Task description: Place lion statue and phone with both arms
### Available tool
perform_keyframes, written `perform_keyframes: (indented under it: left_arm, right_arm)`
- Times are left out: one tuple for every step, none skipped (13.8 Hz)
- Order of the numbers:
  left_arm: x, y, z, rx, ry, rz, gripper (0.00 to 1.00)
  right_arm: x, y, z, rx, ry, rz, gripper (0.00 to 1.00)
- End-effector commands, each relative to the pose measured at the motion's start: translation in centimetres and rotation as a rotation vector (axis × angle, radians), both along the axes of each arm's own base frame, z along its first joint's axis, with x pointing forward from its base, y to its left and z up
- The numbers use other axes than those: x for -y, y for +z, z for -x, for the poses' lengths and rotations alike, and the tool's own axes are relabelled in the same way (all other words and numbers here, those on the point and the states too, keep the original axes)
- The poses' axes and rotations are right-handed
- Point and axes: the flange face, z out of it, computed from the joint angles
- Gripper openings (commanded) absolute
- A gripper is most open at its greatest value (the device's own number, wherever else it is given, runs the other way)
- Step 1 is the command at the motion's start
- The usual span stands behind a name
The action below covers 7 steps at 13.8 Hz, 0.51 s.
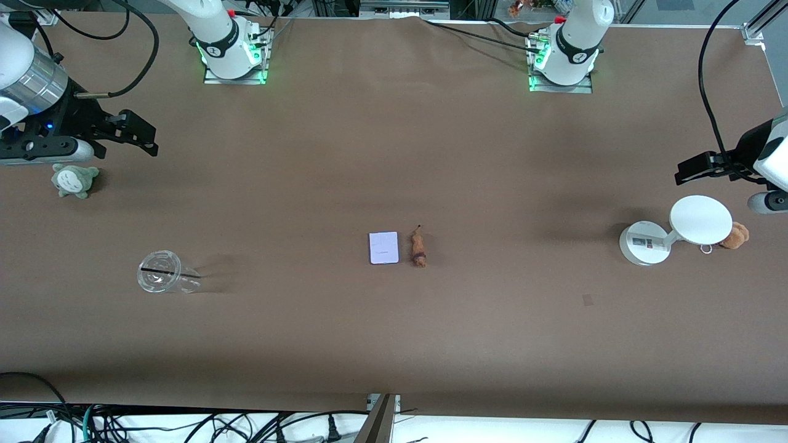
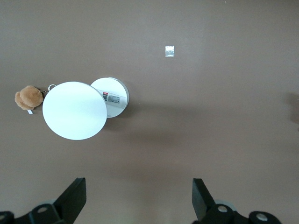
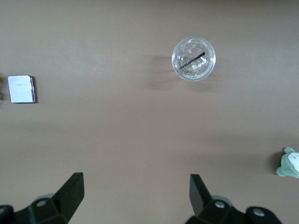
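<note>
Front view: the lion statue [image 1: 419,248] and the phone [image 1: 383,247] lie side by side mid-table on the brown cloth [image 1: 394,332] (apart, untouched). Both the left gripper [image 2: 138,198] and the right gripper [image 3: 135,196] hang open-jawed over the table's ends.

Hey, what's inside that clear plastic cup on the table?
Through the clear plastic cup only a thin dark straw-like stick shows, lying across it. Whether any liquid is in it cannot be told.

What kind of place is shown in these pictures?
Probably a robotics lab: two arms bolted to a brown-covered table, loose cables along its edge, and odd test items such as a phone and plastic cup.
</note>
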Motion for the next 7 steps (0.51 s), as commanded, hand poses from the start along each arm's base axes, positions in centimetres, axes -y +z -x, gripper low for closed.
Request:
perform_keyframes:
  left_arm:
    - [-0.13,0.36,-0.5,0.008,-0.02,0.009,1.0]
    - [-0.22,0.36,-0.5,0.008,-0.018,0.009,1.0]
    - [-0.22,0.36,-0.5,0.008,-0.018,0.009,1.0]
    - [-0.22,0.36,-0.5,0.008,-0.02,0.009,1.0]
    - [-0.22,0.36,-0.5,0.008,-0.02,0.009,1.0]
    - [-0.22,0.36,-0.5,0.008,-0.02,0.009,1.0]
    - [-0.22,0.36,-0.5,0.008,-0.02,0.009,1.0]
  right_arm:
    - [0.37,-0.74,0.6,-0.002,-0.012,0.018,1.0]
    - [0.84,-0.84,0.68,-0.002,-0.016,0.018,1.0]
    - [1.01,-0.51,0.36,0.008,-0.015,0.024,1.0]
    - [0.75,-0.43,0.31,0.012,-0.01,0.026,1.0]
    - [0.59,-0.53,0.37,0.007,-0.013,0.026,1.0]
    - [0.35,-0.51,0.38,0.009,-0.008,0.028,1.0]
    - [0.34,-0.42,0.36,0.012,-0.008,0.027,1.0]
